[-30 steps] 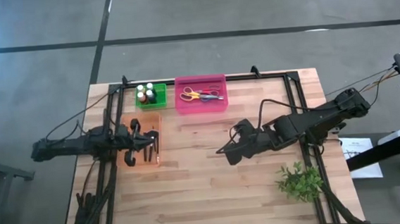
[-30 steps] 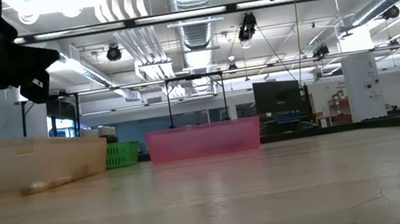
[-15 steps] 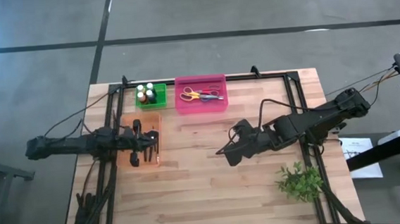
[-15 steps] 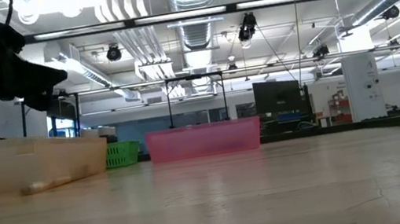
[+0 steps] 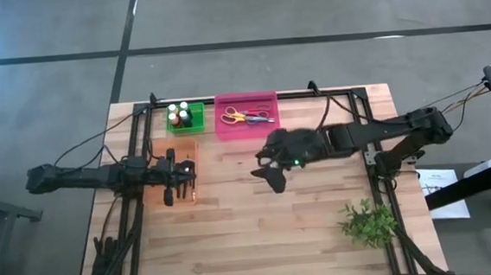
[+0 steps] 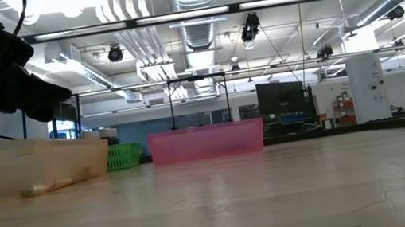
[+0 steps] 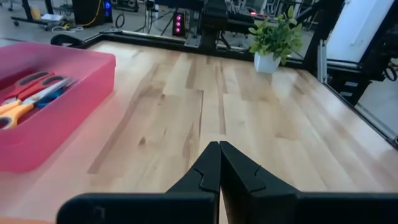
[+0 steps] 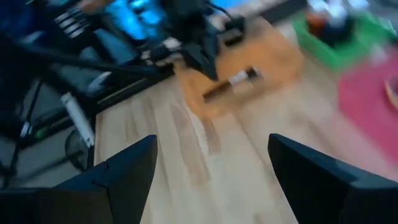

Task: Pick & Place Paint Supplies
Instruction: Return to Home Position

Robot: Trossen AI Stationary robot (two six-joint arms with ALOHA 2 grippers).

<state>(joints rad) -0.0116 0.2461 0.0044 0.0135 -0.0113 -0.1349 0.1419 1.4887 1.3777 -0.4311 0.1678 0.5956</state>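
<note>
Jaws on L arm (image 5: 101, 176) pressed together over orange bin (image 5: 191, 150); jaws on R arm (image 5: 375, 135) wide apart above worktop (image 5: 235, 234), nr pink bin (image 5: 244, 96) w/ scissors (image 5: 242, 115) inside.

the table (image 5: 320, 210) is pale wood in long planks, smooth, with a dull satin sheen and the grain showing. the pink bin (image 5: 247, 132), the orange bin (image 5: 186, 149) and the green bin (image 5: 186, 128) are all plastic, the pink and orange ones see-through and faintly glossy, and the scissors (image 5: 246, 115) have smooth plastic handles on bright metal blades. the left gripper (image 7: 219, 144) looks like matt black plastic, and the floor (image 5: 306, 12) is grey, matt concrete.
</note>
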